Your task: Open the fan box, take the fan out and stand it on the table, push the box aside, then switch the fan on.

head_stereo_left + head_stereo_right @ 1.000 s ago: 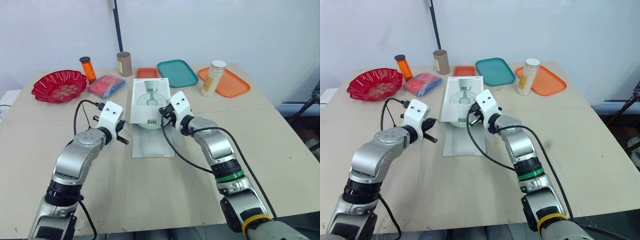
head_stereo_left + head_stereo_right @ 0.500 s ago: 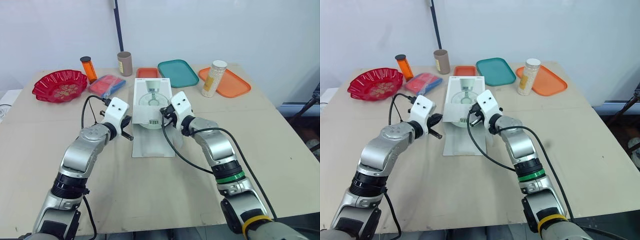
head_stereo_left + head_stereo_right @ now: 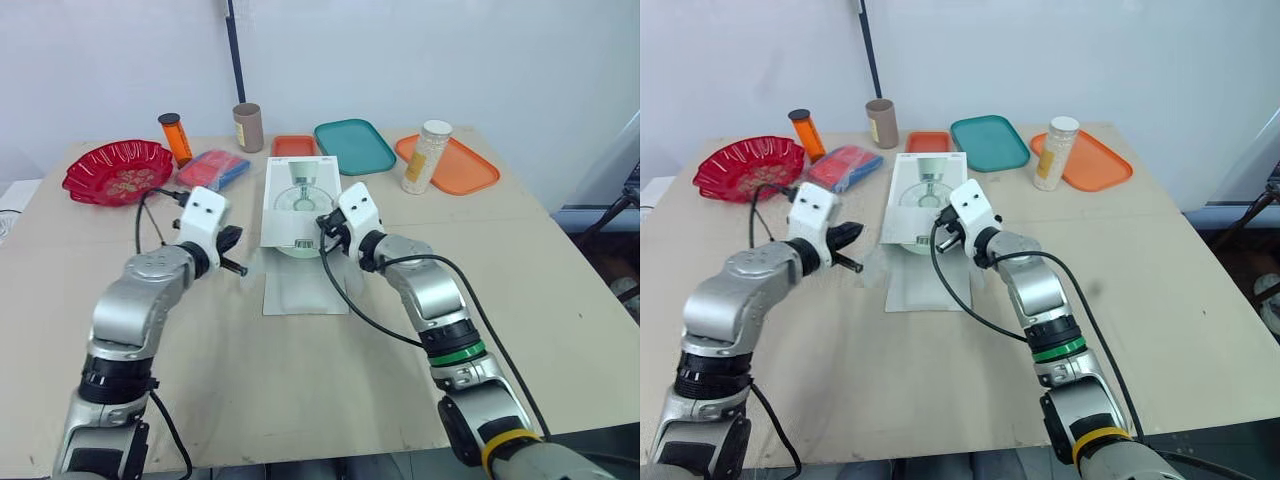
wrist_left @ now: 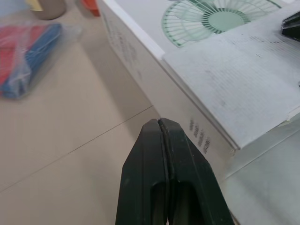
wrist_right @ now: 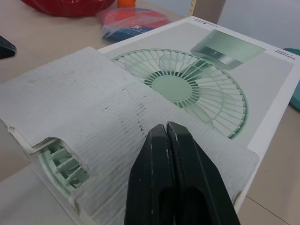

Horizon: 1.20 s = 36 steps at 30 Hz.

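The left hand [image 3: 238, 266] has drawn back from the fan box [image 3: 300, 195] and now hovers off the box's left side, apart from it, fingers pressed together. A flat white flap [image 3: 305, 285] lies on the table [image 3: 300, 390] at the box's near end. The right hand [image 3: 325, 230] sits over that near end, fingers together, above a corrugated flap [image 5: 93, 98] folded back onto the box top. Under this flap the fan [image 5: 58, 164] shows as green ribs inside the box. Left of the box lie a red-and-blue packet [image 3: 213, 170] and a red bowl [image 3: 117, 172]. Beyond the box are a small orange tray [image 3: 294, 146], a teal tray [image 3: 354, 146] and a brown cup [image 3: 248, 127].
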Tool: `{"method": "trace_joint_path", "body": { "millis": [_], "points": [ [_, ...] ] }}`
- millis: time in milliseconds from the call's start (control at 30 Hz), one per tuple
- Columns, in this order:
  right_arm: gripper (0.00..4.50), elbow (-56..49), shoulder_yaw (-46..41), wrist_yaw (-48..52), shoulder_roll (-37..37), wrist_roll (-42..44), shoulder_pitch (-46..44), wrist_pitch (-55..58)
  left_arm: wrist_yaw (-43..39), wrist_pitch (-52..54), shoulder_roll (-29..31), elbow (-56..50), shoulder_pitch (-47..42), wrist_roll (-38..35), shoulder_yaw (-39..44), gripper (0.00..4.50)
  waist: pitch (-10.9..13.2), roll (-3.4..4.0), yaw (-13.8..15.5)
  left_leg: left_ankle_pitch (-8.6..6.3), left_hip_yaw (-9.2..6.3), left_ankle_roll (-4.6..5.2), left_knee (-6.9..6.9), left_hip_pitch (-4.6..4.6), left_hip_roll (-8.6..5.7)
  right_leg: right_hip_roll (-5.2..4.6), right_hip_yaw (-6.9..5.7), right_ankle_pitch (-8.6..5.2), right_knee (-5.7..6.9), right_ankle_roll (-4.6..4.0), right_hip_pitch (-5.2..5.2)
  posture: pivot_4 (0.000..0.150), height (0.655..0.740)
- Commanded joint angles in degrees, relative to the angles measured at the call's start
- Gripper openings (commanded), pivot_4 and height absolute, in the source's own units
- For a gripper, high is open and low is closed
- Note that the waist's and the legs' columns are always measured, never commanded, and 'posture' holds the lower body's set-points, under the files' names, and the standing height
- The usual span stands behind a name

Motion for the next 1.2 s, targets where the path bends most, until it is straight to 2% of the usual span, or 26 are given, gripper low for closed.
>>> {"method": "trace_joint_path", "body": {
  "millis": [33, 233, 500, 600, 900, 1033, 1200],
  "points": [
    [0.03, 2.9, 0.7, -0.3, 0.9, 0.0, 1.0, 2.3, -2.1, 5.5, 2.7, -7.3, 0.8, -4.4, 4.6, 0.0, 0.0, 0.0, 0.0, 0.0, 0.0, 0.0, 0.0, 0.0, 0.0, 0.0, 0.0, 0.0, 0.0, 0.0, 0.0, 0.15, 0.74],
    [0.03, 4.1, 0.7, -0.2, 1.6, -0.1, 0.5, 1.5, -7.0, 17.7, 10.2, -15.4, 4.8, -12.3, 10.3, 0.0, 0.0, -0.01, -0.3, 0.0, 0.01, 0.0, -0.01, 0.02, 0.02, 0.03, 0.01, 0.0, 0.01, 0.0, 0.0, 0.15, 0.74],
    [0.03, 5.7, 0.8, 0.1, 1.7, -0.3, -0.1, 0.3, -10.9, 30.9, 15.0, -20.9, 4.7, -21.7, 16.6, 0.0, -0.1, -0.14, -0.3, 0.02, 0.0, -0.04, -0.03, 0.08, 0.02, 0.04, 0.01, 0.0, 0.01, 0.0, 0.03, 0.15, 0.74],
    [0.03, 5.8, 0.8, 0.3, 1.6, -0.3, -0.1, 0.1, -11.5, 34.9, 14.3, -23.8, 5.4, -25.0, 18.2, 0.0, -0.1, -0.14, -0.3, 0.02, 0.0, -0.04, -0.04, 0.08, 0.03, 0.05, 0.01, 0.0, 0.01, 0.0, 0.03, 0.15, 0.74],
    [0.03, 6.4, 1.1, 0.8, 1.2, -0.5, -0.1, -0.6, -4.6, 35.7, 11.6, -25.6, 6.6, -31.8, 21.7, 0.0, -0.1, -0.2, -0.3, 0.04, -0.01, -0.07, -0.04, 0.09, 0.04, 0.04, 0.02, 0.01, 0.01, -0.02, 0.04, 0.15, 0.74],
    [0.03, 6.5, 1.3, 1.1, 1.2, -0.6, 0.0, -0.8, 1.1, 35.7, 11.0, -26.9, 8.9, -39.0, 24.3, 0.0, -0.1, -0.26, -0.3, 0.04, 0.0, -0.07, -0.04, 0.1, 0.04, 0.04, 0.03, 0.01, 0.0, -0.02, 0.04, 0.15, 0.74],
    [0.03, 6.5, 1.3, 1.2, 1.2, -0.6, 0.4, -1.1, 8.7, 35.7, 11.8, -30.1, 16.2, -51.4, 29.3, 0.0, -0.2, -0.3, -0.4, 0.02, 0.05, -0.09, -0.06, 0.12, 0.1, 0.04, 0.05, 0.02, 0.0, -0.04, 0.02, 0.15, 0.74]
  ]
}}
